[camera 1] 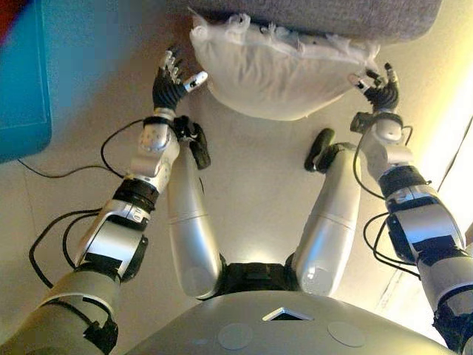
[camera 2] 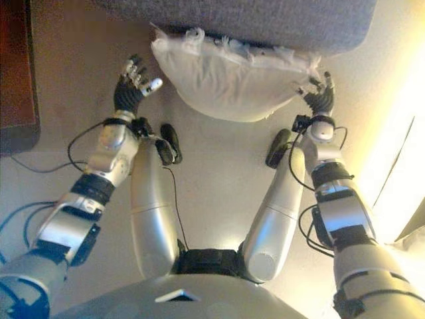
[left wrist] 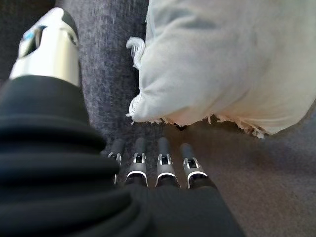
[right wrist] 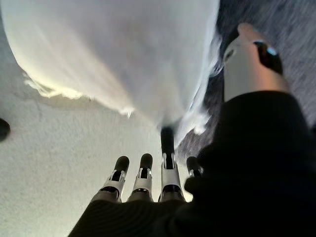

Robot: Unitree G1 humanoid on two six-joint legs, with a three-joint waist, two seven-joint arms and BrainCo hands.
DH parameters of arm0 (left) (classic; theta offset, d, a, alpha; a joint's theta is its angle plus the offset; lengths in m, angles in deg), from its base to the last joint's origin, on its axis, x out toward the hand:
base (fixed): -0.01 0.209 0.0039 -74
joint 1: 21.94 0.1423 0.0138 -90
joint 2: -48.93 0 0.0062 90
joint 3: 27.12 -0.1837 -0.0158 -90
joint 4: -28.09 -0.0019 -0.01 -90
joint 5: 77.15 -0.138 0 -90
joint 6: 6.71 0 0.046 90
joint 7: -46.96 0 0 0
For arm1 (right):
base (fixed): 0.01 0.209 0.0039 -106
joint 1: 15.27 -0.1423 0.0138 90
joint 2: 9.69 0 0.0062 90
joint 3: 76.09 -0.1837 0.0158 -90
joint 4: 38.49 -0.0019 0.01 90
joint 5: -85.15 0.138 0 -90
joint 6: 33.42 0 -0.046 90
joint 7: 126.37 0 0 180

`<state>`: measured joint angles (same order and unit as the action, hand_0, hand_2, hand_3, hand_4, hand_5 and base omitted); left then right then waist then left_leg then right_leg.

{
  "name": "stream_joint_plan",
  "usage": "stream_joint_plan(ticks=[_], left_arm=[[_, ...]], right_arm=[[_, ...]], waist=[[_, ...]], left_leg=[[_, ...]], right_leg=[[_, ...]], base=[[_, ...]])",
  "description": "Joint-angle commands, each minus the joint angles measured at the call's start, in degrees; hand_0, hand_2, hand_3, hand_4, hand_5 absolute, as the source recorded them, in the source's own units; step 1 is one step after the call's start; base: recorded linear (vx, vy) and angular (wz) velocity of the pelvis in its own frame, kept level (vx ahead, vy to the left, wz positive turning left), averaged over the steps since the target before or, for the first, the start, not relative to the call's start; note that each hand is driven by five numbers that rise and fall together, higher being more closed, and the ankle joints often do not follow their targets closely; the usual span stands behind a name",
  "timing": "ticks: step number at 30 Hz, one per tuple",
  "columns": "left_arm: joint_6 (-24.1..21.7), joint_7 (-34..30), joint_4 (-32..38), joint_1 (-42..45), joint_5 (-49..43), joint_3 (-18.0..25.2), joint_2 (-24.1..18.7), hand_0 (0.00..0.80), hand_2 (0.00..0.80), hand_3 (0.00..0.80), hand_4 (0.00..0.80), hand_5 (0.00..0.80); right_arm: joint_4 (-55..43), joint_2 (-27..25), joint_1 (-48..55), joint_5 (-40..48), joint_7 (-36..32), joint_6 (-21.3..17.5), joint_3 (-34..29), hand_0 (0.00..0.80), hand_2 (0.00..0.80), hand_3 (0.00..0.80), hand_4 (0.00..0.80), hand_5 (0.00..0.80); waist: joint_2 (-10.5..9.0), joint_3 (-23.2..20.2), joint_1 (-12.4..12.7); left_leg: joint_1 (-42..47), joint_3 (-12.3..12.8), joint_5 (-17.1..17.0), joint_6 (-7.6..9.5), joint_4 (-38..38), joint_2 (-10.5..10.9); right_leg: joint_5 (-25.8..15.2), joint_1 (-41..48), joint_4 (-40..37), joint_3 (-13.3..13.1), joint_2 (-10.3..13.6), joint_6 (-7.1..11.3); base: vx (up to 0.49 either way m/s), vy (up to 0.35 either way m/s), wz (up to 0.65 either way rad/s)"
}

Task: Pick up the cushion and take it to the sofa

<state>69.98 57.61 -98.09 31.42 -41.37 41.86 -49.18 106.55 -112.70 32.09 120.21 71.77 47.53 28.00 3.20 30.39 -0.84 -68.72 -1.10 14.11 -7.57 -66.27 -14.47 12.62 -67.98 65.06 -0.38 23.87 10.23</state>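
Item: white fabric cushion with frayed fringe edges [camera 1: 277, 74]. Location: between the fingertips of both hands, its far edge against the front of the grey woven-fabric sofa [camera 1: 332, 15], its near side out on the pale floor [camera 1: 251, 192]. It rests on the floor.

Left hand [camera 1: 171, 83]: fingers straight and apart, clamped on nothing. The cushion's corner sits just beyond the fingertips and to their thumb side; in the left wrist view a gap shows between the fingers [left wrist: 165, 160] and the fringe.

Right hand [camera 1: 378, 90]: fingers mostly straight and apart, thumb held off to the side. One fingertip [right wrist: 168, 140] reaches the cushion's lower edge; the others stop short. No clamp seen.

Risk, as judged: neither hand has a secure hold, so the soft cushion could sag or slip out between the palms if squeezed unevenly. With contact on the right side only, a push could pivot it toward the left fingers or slide it along the sofa front. Fringe could snag on a fingertip.
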Motion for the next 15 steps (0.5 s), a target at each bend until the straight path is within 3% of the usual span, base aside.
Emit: stream_joint_plan(ticks=[1, 6, 15], left_arm=[[0.59, -0.01, -1.21, -1.87, 1.35, 2.41, -2.06, 0.0, 0.0, 0.0, 0.0, 0.0], [2.94, -0.44, -3.4, -4.34, 1.5, 2.45, -5.12, 0.0, 0.0, 0.0, 0.0, 0.0], [8.44, -5.24, -8.97, -11.31, 9.15, 1.01, -7.83, 0.0, 0.0, 0.0, 0.0, 0.0]], right_arm=[[-0.77, -3.21, 1.2, 2.48, 1.91, -1.05, -3.15, 0.0, 0.0, 0.0, 0.0, 0.0], [-1.31, -4.94, 4.12, 2.25, -1.43, -0.35, -5.78, 0.0, 0.0, 0.0, 0.0, 0.0], [-0.41, -6.64, -1.58, 8.07, -25.29, 1.27, 1.07, 0.0, 0.0, 0.0, 0.0, 0.0]], waist=[[1.59, -1.4, -1.26], [1.04, -1.47, -2.48], [0.27, -0.95, -2.73]], left_leg=[[-0.75, 1.11, 1.93, 0.49, -0.19, -2.18], [-3.02, 0.84, 2.46, 0.77, -3.07, -2.9], [-5.27, 0.52, 2.99, 0.86, -6.5, -3.88]], right_leg=[[-3.27, -1.34, -1.44, -2.8, -1.13, -0.33], [-2.78, -3.27, 0.55, -3.47, -1.69, -0.57], [-2.1, -5.38, 3.09, -4.15, -1.11, -1.13]], base=[[0.034, 0.048, -0.12], [0.038, 0.037, -0.11], [0.014, -0.017, -0.04]])
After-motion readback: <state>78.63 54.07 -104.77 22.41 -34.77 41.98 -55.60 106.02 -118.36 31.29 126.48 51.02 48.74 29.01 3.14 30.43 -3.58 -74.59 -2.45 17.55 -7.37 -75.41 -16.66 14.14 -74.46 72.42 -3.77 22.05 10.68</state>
